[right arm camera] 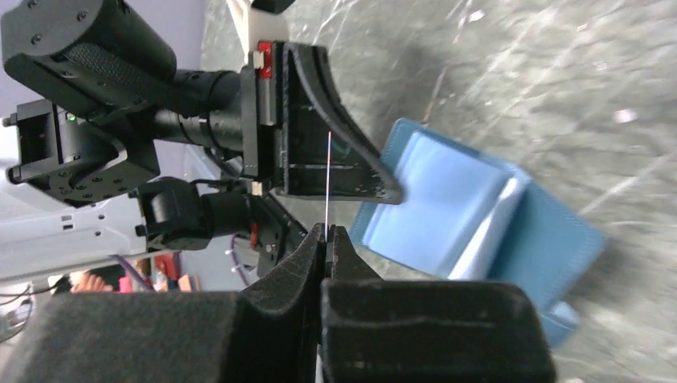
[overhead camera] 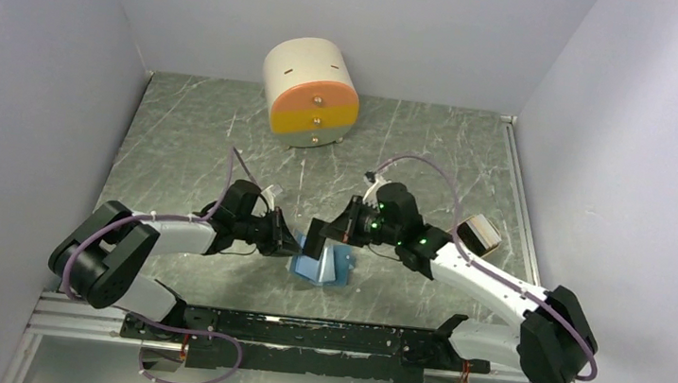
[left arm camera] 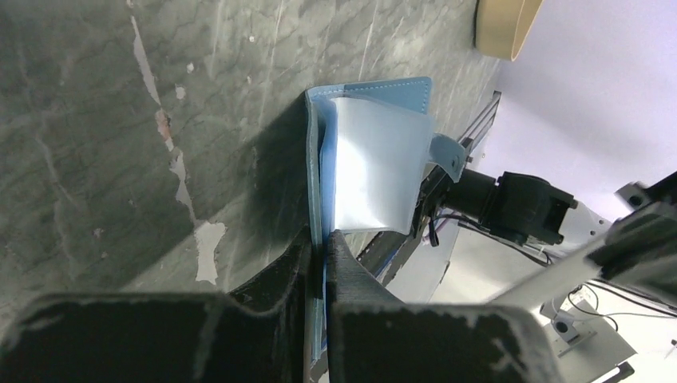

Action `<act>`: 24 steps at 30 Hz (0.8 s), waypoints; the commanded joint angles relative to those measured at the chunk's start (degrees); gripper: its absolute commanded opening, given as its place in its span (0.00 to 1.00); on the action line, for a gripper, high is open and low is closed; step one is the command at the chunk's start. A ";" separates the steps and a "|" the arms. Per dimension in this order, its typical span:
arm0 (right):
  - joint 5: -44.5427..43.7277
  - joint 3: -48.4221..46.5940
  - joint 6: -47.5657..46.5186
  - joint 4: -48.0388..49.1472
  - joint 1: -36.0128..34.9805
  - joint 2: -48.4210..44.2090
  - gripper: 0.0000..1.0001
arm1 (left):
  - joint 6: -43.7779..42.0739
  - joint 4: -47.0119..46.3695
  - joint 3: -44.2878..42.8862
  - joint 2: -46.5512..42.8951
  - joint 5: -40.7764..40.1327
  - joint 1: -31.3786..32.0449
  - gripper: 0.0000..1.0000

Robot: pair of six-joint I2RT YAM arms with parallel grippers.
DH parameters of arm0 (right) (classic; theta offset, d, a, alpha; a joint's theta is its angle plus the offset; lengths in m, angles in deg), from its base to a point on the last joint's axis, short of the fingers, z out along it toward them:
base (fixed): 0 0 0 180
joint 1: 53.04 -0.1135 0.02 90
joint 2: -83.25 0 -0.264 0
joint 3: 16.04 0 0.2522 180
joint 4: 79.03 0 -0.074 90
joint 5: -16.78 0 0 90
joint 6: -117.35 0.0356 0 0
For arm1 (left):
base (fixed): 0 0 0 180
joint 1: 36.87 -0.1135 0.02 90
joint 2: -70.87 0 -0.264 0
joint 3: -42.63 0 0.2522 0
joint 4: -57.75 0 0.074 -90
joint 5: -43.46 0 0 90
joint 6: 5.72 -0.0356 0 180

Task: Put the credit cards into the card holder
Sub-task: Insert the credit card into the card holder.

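The blue card holder [overhead camera: 322,268] lies open on the table between the two arms. My left gripper [overhead camera: 287,239] is shut on one leaf of it; in the left wrist view the jaws [left arm camera: 323,249] pinch the edge of the holder [left arm camera: 375,159], which stands up with its pale inside showing. My right gripper [overhead camera: 331,233] is shut on a dark credit card [overhead camera: 315,238], held just above the holder. In the right wrist view the card [right arm camera: 328,179] shows edge-on as a thin line rising from the gripper [right arm camera: 327,231], beside the holder [right arm camera: 447,207] and the left gripper's fingers [right arm camera: 347,140]. Other cards show in the tray at the right.
A cream drum-shaped drawer unit [overhead camera: 312,94] with an orange front stands at the back centre. A beige tray [overhead camera: 480,233] sits at the right by the right arm, and its rim shows in the left wrist view [left arm camera: 503,28]. Walls enclose the marbled table on three sides.
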 commanded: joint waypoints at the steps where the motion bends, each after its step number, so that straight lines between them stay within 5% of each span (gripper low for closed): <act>1: 0.66 1.27 5.76 11.42 -3.90 2.29 0.00 | 1.01 -3.23 0.25 -0.52 -2.44 0.63 0.09; 15: 4.50 10.18 -1.36 16.80 -1.81 10.22 0.00 | -2.94 4.44 1.11 -1.46 -6.43 0.63 0.16; 24: 5.86 16.75 -2.24 19.96 3.32 8.13 0.00 | -5.10 6.78 2.13 -3.05 -8.26 0.61 0.11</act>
